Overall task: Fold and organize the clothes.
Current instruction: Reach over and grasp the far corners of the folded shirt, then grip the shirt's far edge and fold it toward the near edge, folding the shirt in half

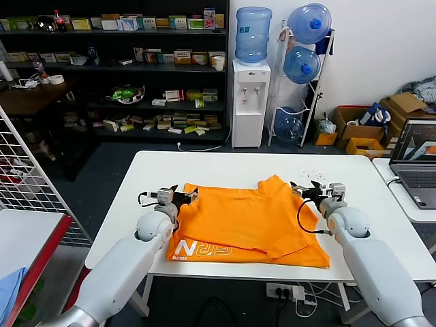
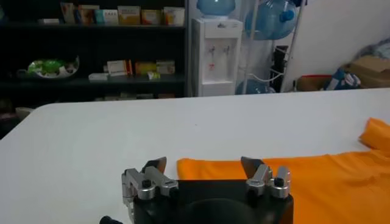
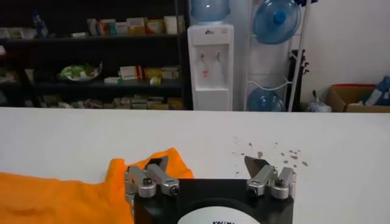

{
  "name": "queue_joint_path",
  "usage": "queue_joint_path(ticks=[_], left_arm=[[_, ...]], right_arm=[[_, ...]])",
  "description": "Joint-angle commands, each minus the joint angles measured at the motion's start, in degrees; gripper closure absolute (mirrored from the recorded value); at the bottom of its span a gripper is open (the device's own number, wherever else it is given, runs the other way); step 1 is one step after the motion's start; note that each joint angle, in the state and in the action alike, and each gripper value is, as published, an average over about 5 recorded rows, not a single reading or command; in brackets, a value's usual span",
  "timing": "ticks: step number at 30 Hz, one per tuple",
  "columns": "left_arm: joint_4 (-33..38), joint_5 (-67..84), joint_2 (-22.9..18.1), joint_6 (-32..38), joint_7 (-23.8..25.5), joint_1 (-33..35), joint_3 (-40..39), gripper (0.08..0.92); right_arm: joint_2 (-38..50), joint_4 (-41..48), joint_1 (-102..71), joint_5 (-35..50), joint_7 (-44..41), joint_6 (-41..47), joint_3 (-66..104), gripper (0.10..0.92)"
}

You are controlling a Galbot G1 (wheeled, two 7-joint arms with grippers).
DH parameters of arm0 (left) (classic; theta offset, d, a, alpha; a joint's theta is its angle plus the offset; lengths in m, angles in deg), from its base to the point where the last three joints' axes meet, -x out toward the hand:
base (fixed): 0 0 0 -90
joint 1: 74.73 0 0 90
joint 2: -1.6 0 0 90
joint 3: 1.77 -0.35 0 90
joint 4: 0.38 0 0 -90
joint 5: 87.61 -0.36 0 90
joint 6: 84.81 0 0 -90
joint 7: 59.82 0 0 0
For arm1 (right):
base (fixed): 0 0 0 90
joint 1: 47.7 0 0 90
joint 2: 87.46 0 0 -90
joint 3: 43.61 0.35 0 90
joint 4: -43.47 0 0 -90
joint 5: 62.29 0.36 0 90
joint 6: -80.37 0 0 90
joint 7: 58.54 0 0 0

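Observation:
The orange T-shirt (image 1: 248, 221) lies partly folded on the white table (image 1: 225, 167), white lettering at its front left edge. My left gripper (image 1: 184, 194) is open at the shirt's far left corner; in the left wrist view (image 2: 204, 165) the shirt's edge (image 2: 317, 179) lies between and beyond the fingers. My right gripper (image 1: 304, 189) is open at the shirt's far right corner; in the right wrist view (image 3: 207, 164) an orange fold (image 3: 67, 195) lies beside one fingertip (image 3: 157, 165). Neither holds cloth.
A laptop (image 1: 415, 163) sits on a side table at the right. A wire rack (image 1: 30, 184) and a light blue cloth (image 1: 8, 289) are at the left. Shelves, a water dispenser (image 1: 250, 102) and boxes stand beyond the table. Small specks (image 3: 268, 149) dot the tabletop.

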Motion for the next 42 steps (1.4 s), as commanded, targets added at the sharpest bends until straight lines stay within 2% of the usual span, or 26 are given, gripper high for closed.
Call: queue_joint_path(ticks=[1, 7, 13, 26, 32, 38, 42], left_arm=[[-16.01, -3.02, -6.48, 1.52, 1.91, -6.62, -0.13, 0.177], [-20.48, -4.95, -7.94, 2.04, 3.12, -7.67, 1.22, 0.177], [-20.69, -5.2, -7.53, 1.77, 3.77, -6.85, 1.78, 0.209], [-15.51, -3.73, -6.24, 1.84, 3.76, -3.53, 2.35, 0.579], [-10.75, -4.0, -4.95, 4.4, 3.45, -1.25, 2.07, 0.752], [-3.82, -4.93, -1.33, 7.43, 3.93, 1.64, 1.75, 0.895], [1.22, -5.14, 1.5, 8.28, 3.79, 4.1, 1.94, 0.904]], right_arm=[[-4.31, 12.14, 5.81, -4.44, -3.3, -1.19, -1.67, 0.203], [-6.1, 14.54, 6.1, -5.62, -4.13, -2.05, -1.85, 0.209], [-7.45, 15.77, 6.36, -6.23, -4.2, -2.82, -2.16, 0.345], [-9.3, 18.07, 7.33, -10.35, -5.68, -5.85, -1.87, 0.727], [-9.51, 17.18, 6.64, -11.3, -5.61, -10.5, -1.5, 0.881], [-8.19, 10.83, 3.43, -11.38, -3.0, -15.93, -0.35, 0.901], [-5.76, 2.53, -1.08, -10.61, -0.58, -15.55, -0.18, 0.901]])
